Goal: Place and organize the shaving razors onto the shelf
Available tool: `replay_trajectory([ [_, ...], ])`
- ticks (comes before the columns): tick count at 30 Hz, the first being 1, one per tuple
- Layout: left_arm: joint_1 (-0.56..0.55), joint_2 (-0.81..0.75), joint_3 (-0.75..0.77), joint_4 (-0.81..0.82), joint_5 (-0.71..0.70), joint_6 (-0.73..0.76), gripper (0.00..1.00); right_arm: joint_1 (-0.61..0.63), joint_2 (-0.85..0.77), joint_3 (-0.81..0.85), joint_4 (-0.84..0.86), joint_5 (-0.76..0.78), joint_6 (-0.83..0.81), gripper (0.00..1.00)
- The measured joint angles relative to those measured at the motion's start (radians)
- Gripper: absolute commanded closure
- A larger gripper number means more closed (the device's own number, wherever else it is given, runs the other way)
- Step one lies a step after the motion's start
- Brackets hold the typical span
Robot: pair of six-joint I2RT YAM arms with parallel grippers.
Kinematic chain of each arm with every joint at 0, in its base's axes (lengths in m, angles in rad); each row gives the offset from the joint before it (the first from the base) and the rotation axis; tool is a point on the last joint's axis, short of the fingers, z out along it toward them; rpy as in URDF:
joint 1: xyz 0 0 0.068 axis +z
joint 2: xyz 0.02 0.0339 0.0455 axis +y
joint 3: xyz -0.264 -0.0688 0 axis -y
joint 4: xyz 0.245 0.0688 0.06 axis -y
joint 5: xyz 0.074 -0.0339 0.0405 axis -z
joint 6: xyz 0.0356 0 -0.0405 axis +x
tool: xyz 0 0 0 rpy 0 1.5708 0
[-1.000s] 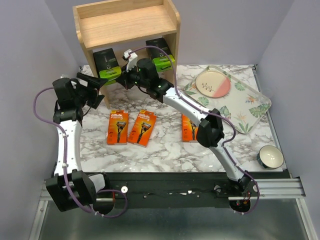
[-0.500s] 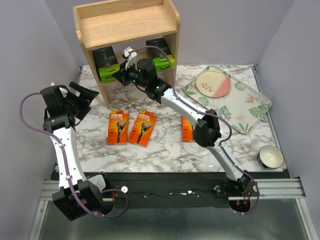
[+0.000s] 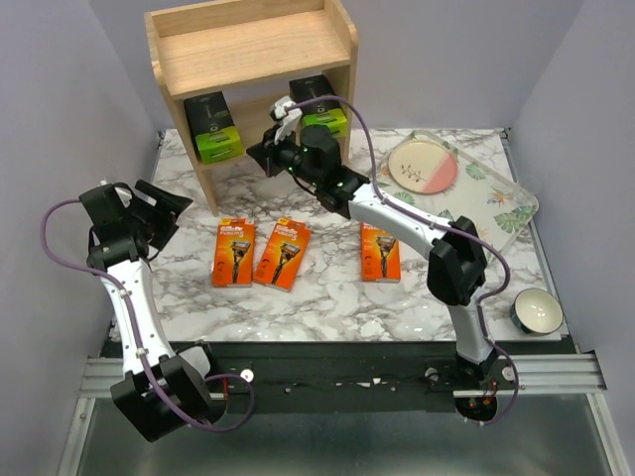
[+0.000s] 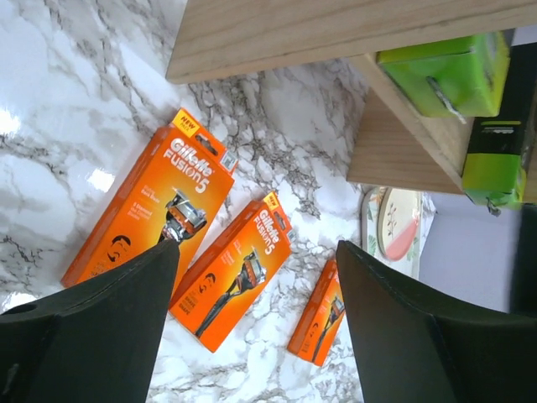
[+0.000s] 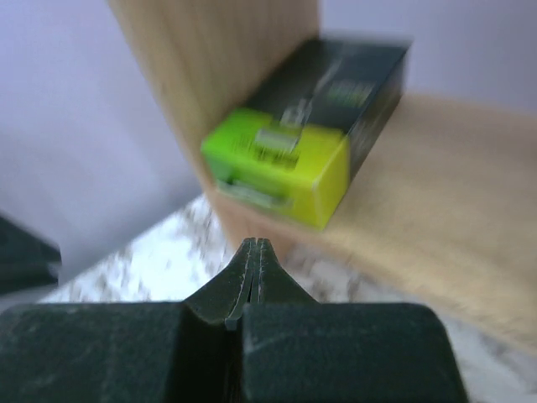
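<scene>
Two dark packs sit on the lower tier of the shelf (image 3: pixel 253 52), one at the left end (image 3: pixel 213 127) and one at the right (image 3: pixel 319 109), with a gap between them. Three orange packs lie flat on the tabletop (image 3: pixel 327 297): the left pack (image 3: pixel 233 253), the middle pack (image 3: pixel 283 253) just beside it, and the right pack (image 3: pixel 380 251) well apart.

The left hand (image 3: pixel 171 201) hovers over the left side of the tabletop, fingers spread wide and holding nothing. The right hand (image 3: pixel 263 154) is up by the lower tier, pinched fully shut on nothing.

The left pack lies just to the right of the left hand and a little nearer the bases. Its long axis runs front to back, top end toward the shelf. The left hand is clearly the nearer one, so this pack looks like the likely next pick. Its fingers would have to close across the short width. The right pack lies nearer the right arm.
</scene>
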Motion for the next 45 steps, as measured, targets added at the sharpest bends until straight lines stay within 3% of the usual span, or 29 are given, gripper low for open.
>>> replay_trajectory([
  [5, 0.009, 0.001, -0.054, 0.003, 0.008, 0.000, 0.13, 0.000, -0.012, 0.069, 0.088, 0.125, -0.031, 0.99],
  [12, 0.009, 0.001, -0.042, -0.007, 0.006, 0.016, 0.08, -0.001, 0.155, 0.227, 0.120, 0.239, -0.067, 0.99],
  [24, 0.009, -0.029, -0.016, -0.021, 0.006, 0.039, 0.05, -0.001, 0.418, 0.449, 0.097, 0.214, -0.071, 0.99],
  [32, 0.009, -0.069, -0.049, -0.030, 0.006, 0.039, 0.02, 0.000, 0.423, 0.476, 0.115, 0.177, -0.067, 0.99],
  [36, 0.009, -0.069, -0.051, -0.028, 0.008, 0.037, 0.02, 0.000, 0.381, 0.380, 0.098, 0.168, -0.075, 0.97],
  [38, 0.009, -0.070, -0.051, -0.026, 0.011, 0.034, 0.02, 0.001, 0.334, 0.304, 0.090, 0.169, -0.081, 0.87],
  [42, -0.002, -0.074, -0.051, 0.004, 0.043, 0.037, 0.02, 0.005, 0.094, -0.012, 0.063, 0.206, -0.109, 0.67],
  [43, -0.015, -0.079, -0.051, 0.015, 0.055, 0.038, 0.02, 0.006, -0.017, -0.122, 0.044, 0.216, -0.126, 0.59],
  [45, -0.058, -0.098, -0.063, 0.049, 0.080, 0.047, 0.02, 0.006, -0.178, -0.279, 0.024, 0.228, -0.146, 0.53],
])
